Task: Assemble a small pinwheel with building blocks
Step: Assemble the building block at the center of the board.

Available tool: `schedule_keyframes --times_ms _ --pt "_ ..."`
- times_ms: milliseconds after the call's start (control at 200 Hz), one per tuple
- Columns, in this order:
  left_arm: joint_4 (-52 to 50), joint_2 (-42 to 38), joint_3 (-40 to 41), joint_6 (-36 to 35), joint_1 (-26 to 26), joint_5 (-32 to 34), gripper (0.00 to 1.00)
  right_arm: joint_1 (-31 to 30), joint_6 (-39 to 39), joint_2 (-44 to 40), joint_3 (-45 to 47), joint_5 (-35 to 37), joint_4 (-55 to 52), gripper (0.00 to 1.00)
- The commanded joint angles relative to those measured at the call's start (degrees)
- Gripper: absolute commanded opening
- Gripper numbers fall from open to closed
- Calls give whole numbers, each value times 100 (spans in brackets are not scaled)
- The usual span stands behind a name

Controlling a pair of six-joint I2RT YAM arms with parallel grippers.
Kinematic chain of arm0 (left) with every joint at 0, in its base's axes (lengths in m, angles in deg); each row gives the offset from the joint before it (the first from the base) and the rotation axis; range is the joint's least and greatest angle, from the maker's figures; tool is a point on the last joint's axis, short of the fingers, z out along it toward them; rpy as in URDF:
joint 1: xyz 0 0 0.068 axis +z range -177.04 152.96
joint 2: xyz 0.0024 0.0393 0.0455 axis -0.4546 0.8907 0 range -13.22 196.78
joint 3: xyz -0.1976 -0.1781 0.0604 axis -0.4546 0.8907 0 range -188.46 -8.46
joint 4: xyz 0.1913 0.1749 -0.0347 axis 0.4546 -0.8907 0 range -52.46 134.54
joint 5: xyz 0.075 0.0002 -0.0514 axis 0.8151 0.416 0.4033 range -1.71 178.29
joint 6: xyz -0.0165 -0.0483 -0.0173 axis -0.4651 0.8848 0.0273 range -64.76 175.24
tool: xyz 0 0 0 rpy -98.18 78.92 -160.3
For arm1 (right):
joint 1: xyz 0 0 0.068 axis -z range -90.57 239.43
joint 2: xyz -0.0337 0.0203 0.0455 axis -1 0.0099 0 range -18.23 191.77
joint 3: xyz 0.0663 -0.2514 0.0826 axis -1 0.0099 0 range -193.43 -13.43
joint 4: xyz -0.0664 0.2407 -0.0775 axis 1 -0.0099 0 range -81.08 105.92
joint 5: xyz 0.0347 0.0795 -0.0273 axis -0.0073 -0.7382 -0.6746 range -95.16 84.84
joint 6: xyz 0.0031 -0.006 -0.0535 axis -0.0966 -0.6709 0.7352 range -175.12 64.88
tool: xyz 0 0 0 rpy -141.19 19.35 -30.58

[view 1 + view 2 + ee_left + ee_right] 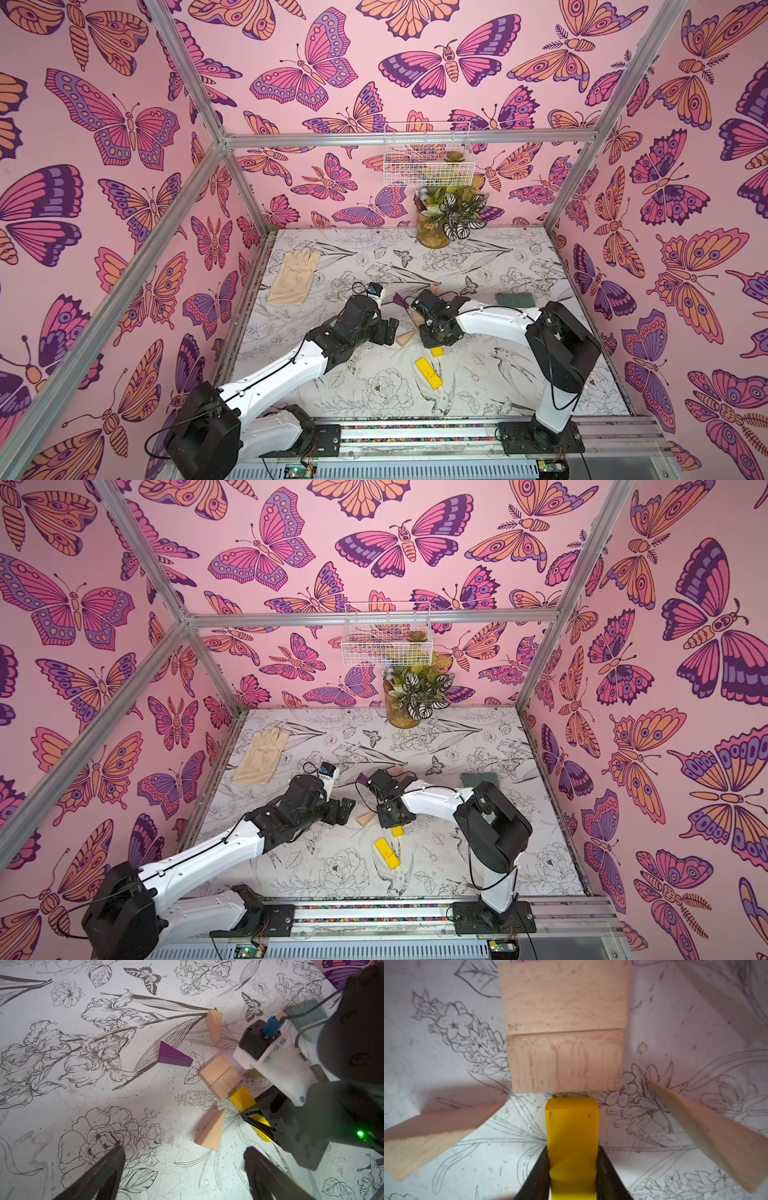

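Pinwheel stem (572,1126), a yellow bar clamped in the right gripper (572,1150) at the right wrist view's lower centre, ends just at the beige hub (564,1028) above; both top views hide that joint. Left wrist view: the left gripper (185,1148) gapes empty at the bottom edge, purple wedge (172,1056) mid-frame beyond.

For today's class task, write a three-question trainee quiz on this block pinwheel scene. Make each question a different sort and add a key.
1. True or false: the right end effector is shut on a yellow bar.
2. Relative to the hub, the purple wedge is: A) touching it; B) lying apart from it; C) stacked on top of it.
3. Fill in: the hub is built from ___ pieces laid side by side.

Key: 1 true; 2 B; 3 two.
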Motion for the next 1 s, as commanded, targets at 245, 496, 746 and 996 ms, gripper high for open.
schedule_keyframes --times_ms 245,496,746,996 --pt "82 3 114 54 26 -118 93 -40 -157 200 -185 110 -234 28" --pt "86 12 106 48 26 -127 93 -38 -139 237 -229 160 -271 29" --pt "88 21 117 52 26 -127 93 -41 -113 307 -286 148 -306 30" --pt "95 29 125 53 26 -127 93 -41 -113 283 -295 151 -308 42"
